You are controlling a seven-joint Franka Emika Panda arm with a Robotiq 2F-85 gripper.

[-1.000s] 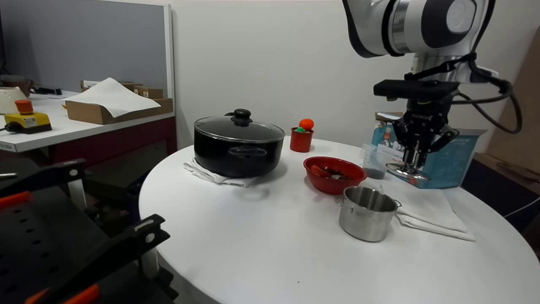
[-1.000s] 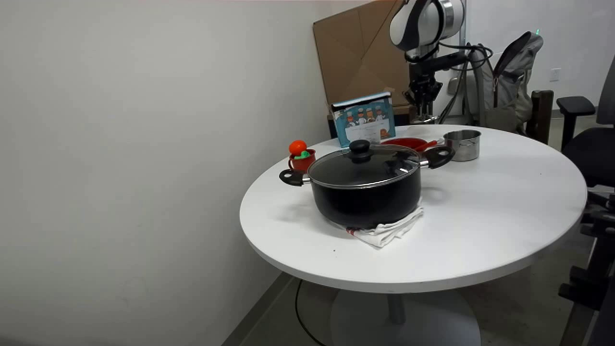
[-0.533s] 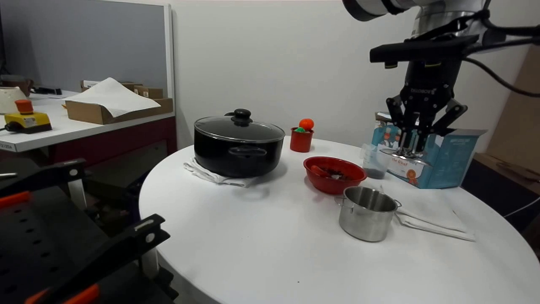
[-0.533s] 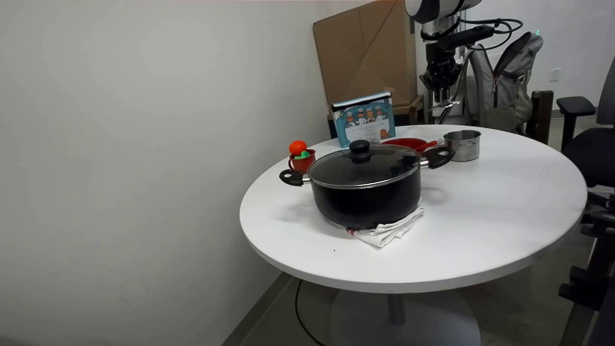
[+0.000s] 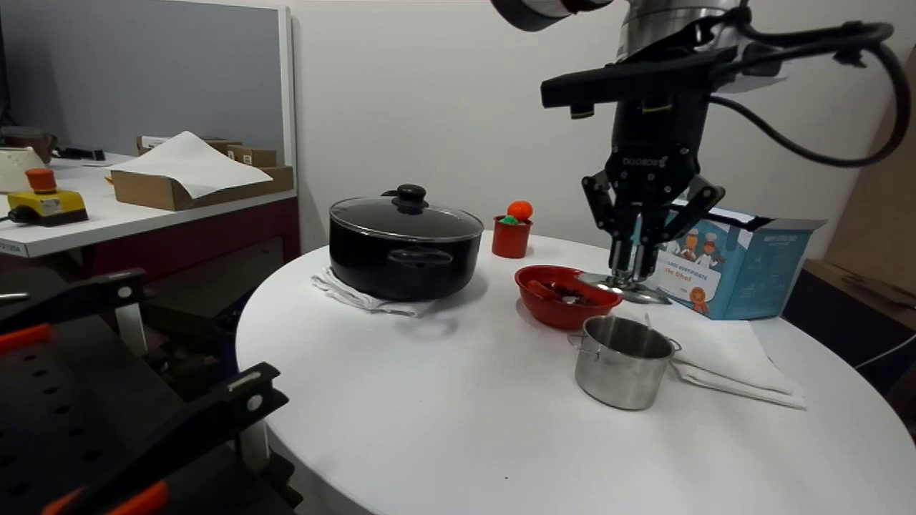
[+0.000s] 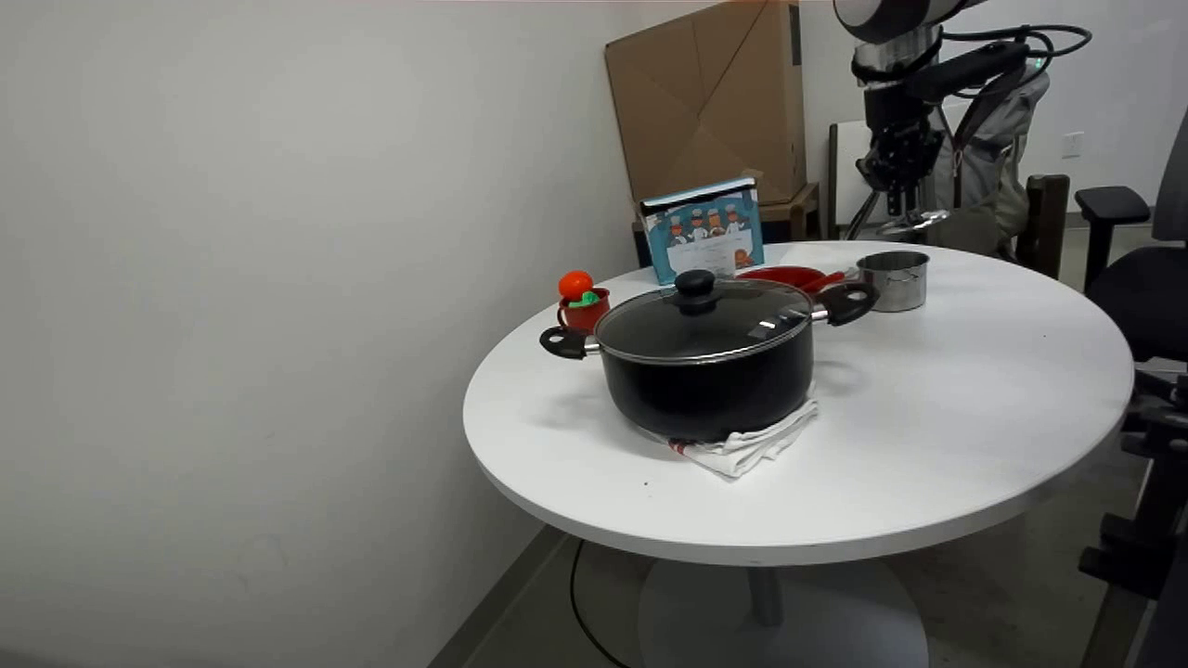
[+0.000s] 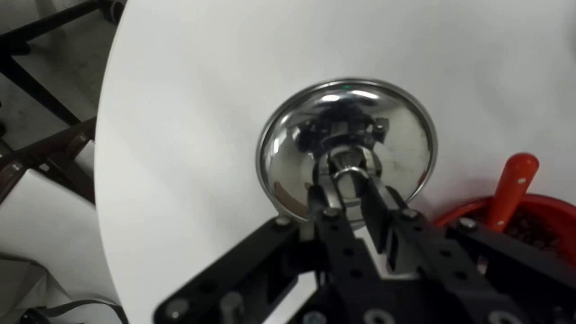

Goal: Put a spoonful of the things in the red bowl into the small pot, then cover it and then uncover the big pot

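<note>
The small pot stands uncovered right of centre in an exterior view. Above it in the frame, not touching, tilts a steel lid, grasped at its top by the jaws. Lowered at that slant, it could seat crooked or shove the pot. The pot's floor is hidden, its contents uncertain. Just beside, the red bowl holds dark bits and a red-handled utensil; farther left, the big pot wears its glass lid.

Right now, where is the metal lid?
In the wrist view, near centre, the metal lid hangs from the tool, with the red bowl to its lower right.
</note>
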